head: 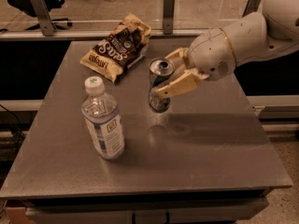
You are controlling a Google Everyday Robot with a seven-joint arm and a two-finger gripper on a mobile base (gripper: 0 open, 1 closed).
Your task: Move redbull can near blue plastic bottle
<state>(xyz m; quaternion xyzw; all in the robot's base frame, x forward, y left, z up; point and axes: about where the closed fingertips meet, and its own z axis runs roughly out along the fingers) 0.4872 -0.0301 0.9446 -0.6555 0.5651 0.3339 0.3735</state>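
Note:
The redbull can [159, 85], slim, blue and silver with a silver top, is held upright and slightly tilted just above the grey table [196, 153] near its middle. My gripper [171, 74] comes in from the right and is shut on the can, one cream finger in front and one behind. The blue plastic bottle [103, 119], clear with a white cap and a pale label, stands upright on the table to the left and nearer the front, about a can's height away from the can.
A brown-and-yellow chip bag [117, 48] lies at the table's back left. A glass rail with metal posts [168, 6] runs behind the table. My white arm [243, 36] stretches over the right back part of the table.

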